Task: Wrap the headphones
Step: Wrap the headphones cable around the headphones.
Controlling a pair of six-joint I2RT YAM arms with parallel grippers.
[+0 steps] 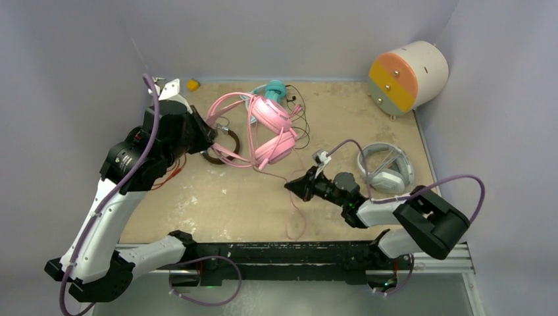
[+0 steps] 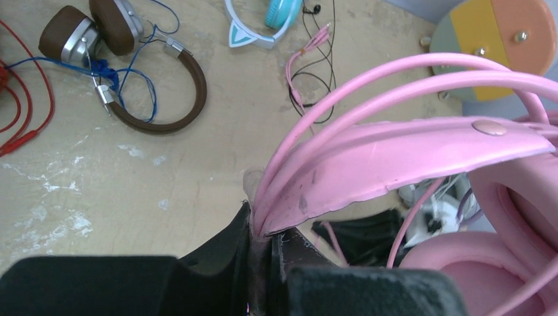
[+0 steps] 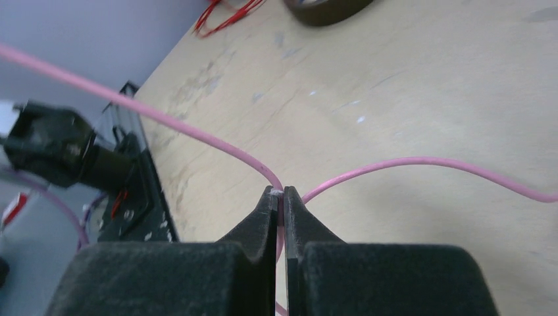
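Observation:
The pink headphones [image 1: 270, 128] are held up above the back middle of the table. My left gripper [image 1: 212, 135] is shut on their headband [image 2: 408, 148], which sits pinched between the jaws in the left wrist view [image 2: 263, 227]. Their thin pink cable [image 1: 297, 217] trails down to the table and loops toward the front. My right gripper [image 1: 289, 187] is shut on this cable [image 3: 421, 161], gripping it at the fingertips [image 3: 281, 192]. The grey-white headphones [image 1: 385, 168] lie at the right. The brown headphones [image 2: 158, 99] with silver cups and a blue cord lie behind the left gripper.
Teal cat-ear headphones [image 1: 273, 90] with a black cord lie at the back. A red cord [image 2: 20, 112] lies at the left. A cylinder with orange, yellow and grey-green bands [image 1: 408, 76] sits on its side in the back right corner. A small yellow object [image 1: 193, 84] rests by the back wall.

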